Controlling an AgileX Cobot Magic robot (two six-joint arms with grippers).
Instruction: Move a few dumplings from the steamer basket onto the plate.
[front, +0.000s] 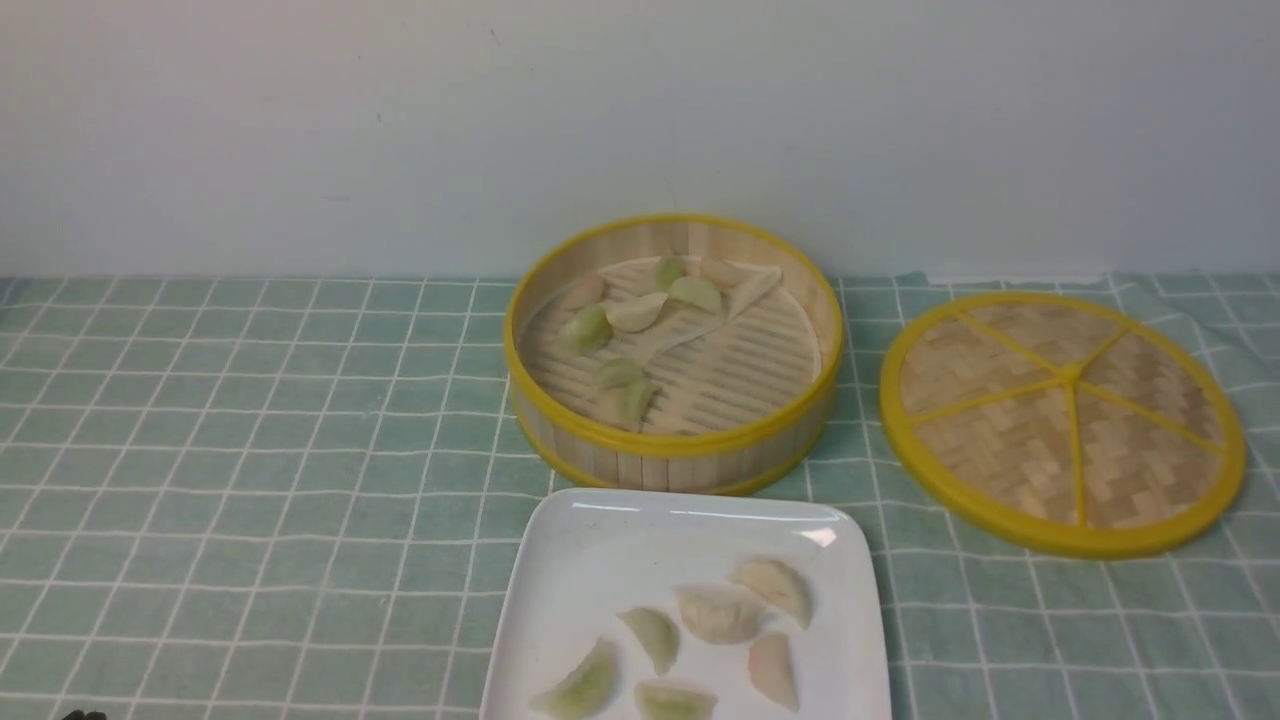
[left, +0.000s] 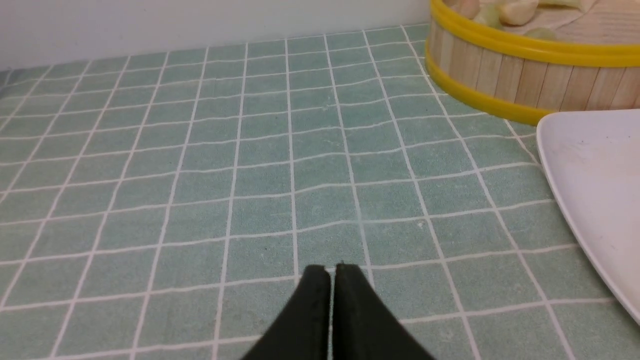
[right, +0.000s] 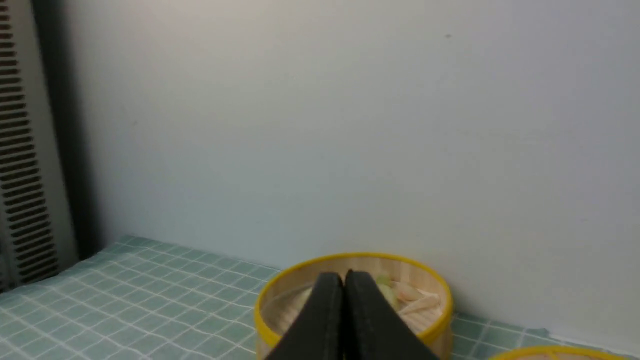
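The steamer basket (front: 680, 462) stands mid-table with several pale green, cream and pink dumplings (front: 637, 312) on its slatted floor. Just in front of it, the white plate (front: 600, 560) holds several more dumplings (front: 720, 612). Neither arm reaches into the front view. In the left wrist view my left gripper (left: 331, 270) is shut and empty above bare cloth, with the plate (left: 590, 190) and basket (left: 500, 75) off to one side. My right gripper (right: 344, 276) is shut and empty, raised, with the basket (right: 360, 256) and its dumplings (right: 417, 300) beyond its tips.
The flat woven lid (front: 1065, 420) with a yellow rim lies to the right of the basket. A green checked cloth (front: 250, 450) covers the table up to a pale wall (front: 400, 120). A slatted grey panel (right: 22, 150) stands at the table's left end.
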